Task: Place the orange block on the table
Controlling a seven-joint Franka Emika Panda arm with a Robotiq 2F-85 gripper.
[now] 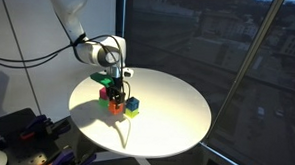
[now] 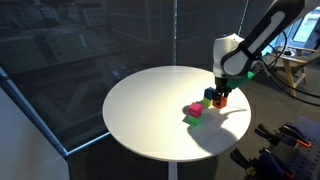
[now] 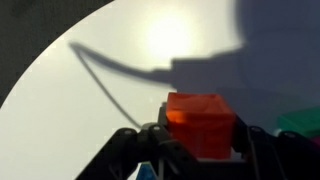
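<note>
The orange block (image 3: 200, 122) is a small orange-red cube between the two dark fingers of my gripper (image 3: 198, 140) in the wrist view. The fingers press its left and right sides. In both exterior views the gripper (image 1: 114, 89) (image 2: 221, 92) points down over the white round table (image 1: 171, 114) (image 2: 150, 110), with the orange block (image 1: 114, 104) (image 2: 222, 101) at its tips. I cannot tell whether it touches the top.
Other toy cubes lie close by: a magenta cube (image 2: 192, 107) on or beside a green one (image 2: 190, 117), and a blue cube (image 1: 132, 103). A green edge (image 3: 300, 122) shows at the wrist view's right. Dark windows stand behind the table; equipment sits near its base.
</note>
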